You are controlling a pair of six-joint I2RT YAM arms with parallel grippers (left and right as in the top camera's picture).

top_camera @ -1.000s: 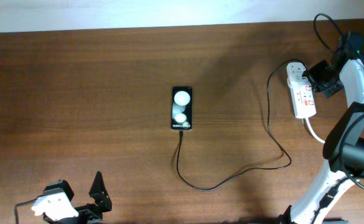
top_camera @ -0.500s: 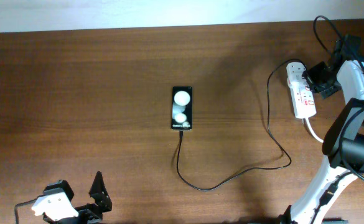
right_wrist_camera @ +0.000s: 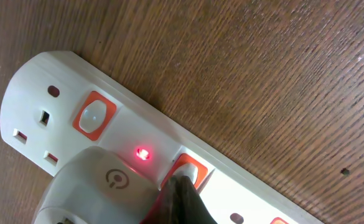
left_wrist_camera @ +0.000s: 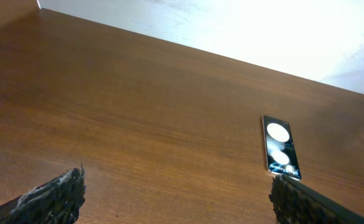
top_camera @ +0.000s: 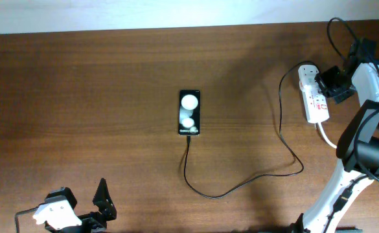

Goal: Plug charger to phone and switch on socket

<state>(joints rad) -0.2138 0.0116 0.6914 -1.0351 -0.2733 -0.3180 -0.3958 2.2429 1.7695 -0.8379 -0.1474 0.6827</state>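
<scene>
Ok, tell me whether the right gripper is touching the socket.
Touching. In the right wrist view the right gripper tip sits on a red switch of the socket, with no gap.

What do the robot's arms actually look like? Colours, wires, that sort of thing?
The right arm is made of white tube-like shells joined by chunky black joints, with thin black cables looping off it. The left arm shows a white block and black parts. Its fingers are black and ribbed.
</scene>
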